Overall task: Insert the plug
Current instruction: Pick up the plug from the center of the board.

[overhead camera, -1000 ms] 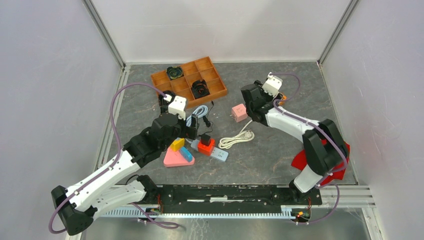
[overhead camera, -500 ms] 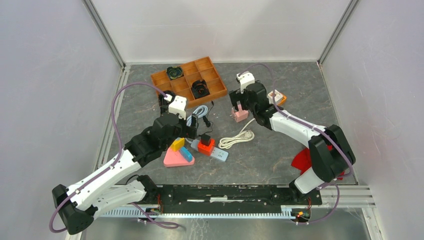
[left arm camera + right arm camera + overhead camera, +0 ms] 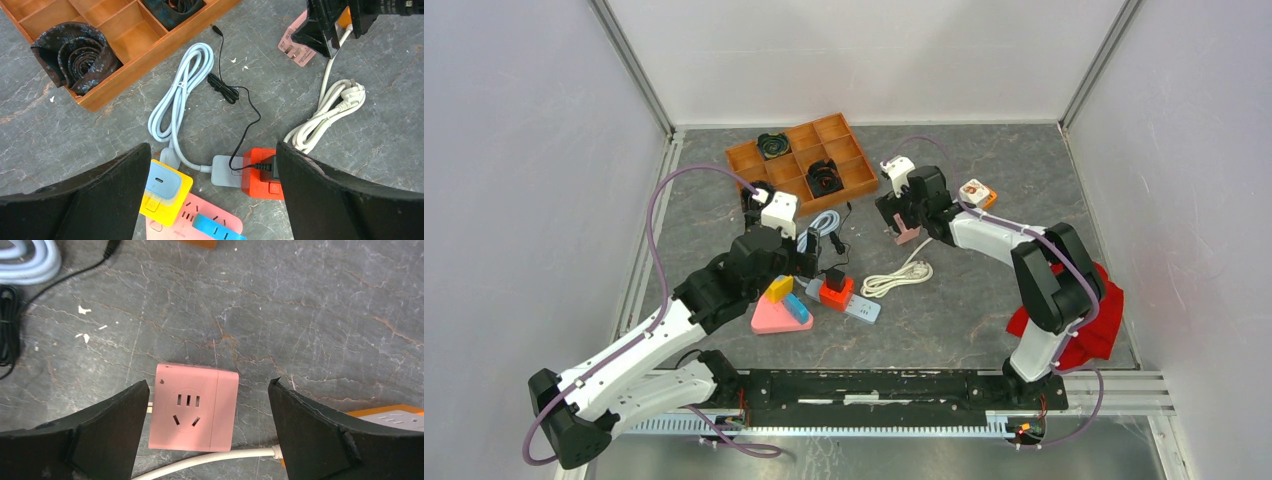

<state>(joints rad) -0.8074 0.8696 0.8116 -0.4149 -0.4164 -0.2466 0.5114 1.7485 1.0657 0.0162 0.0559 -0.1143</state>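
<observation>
Cube socket (image 3: 192, 407) beneath right pincer (image 3: 207, 385), coiled cord (image 3: 894, 279) before it, tray (image 3: 834, 130) behind and leftward

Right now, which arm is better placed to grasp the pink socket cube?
The right. Its open hand sits directly over the pink socket cube, with one finger on each side. The left hand, also open, hangs over the orange adapter, well away from the cube.

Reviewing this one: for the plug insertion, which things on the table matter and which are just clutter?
Likely in play:
- pink socket cube
- white cable with plug
- right gripper, open over the cube

Lying about:
- wooden tray with dark fabric rolls
- light blue cable
- orange adapter
- pink triangular strip
- red cloth
</observation>
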